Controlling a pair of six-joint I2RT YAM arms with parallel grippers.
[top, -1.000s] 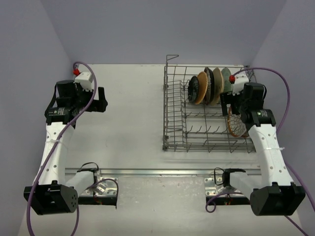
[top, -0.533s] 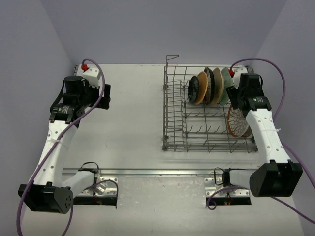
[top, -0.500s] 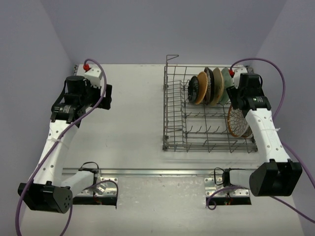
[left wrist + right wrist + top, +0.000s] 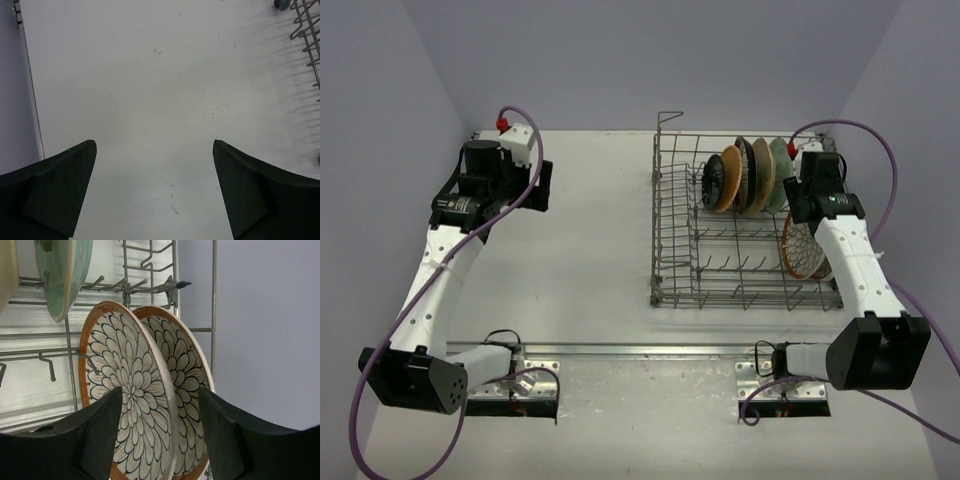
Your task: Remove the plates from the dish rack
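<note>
The grey wire dish rack [image 4: 665,250] stands on the right half of the table. A row of upright plates sits at its back: black [image 4: 713,180], tan-orange [image 4: 729,178] and pale green [image 4: 779,165] among them. Two white plates with a black petal pattern [image 4: 802,250] stand on edge at the rack's right side. In the right wrist view my right gripper [image 4: 160,405] is closing, a finger on either side of the two petal plates [image 4: 130,390], gripping neither. My left gripper [image 4: 542,187] is open and empty over bare table at the far left [image 4: 154,142].
The rack's raised wire loop [image 4: 668,118] rises at its back left corner. The right wall [image 4: 260,315] is close behind the petal plates. The pale green plate [image 4: 62,270] hangs just left of them. The rack's wire edge [image 4: 307,30] shows at the left wrist view's right.
My right gripper has shifted right, uncovering more of the petal plates in the top view. My left arm has moved farther back along the left side. My left gripper stays open; the right one is closing.
</note>
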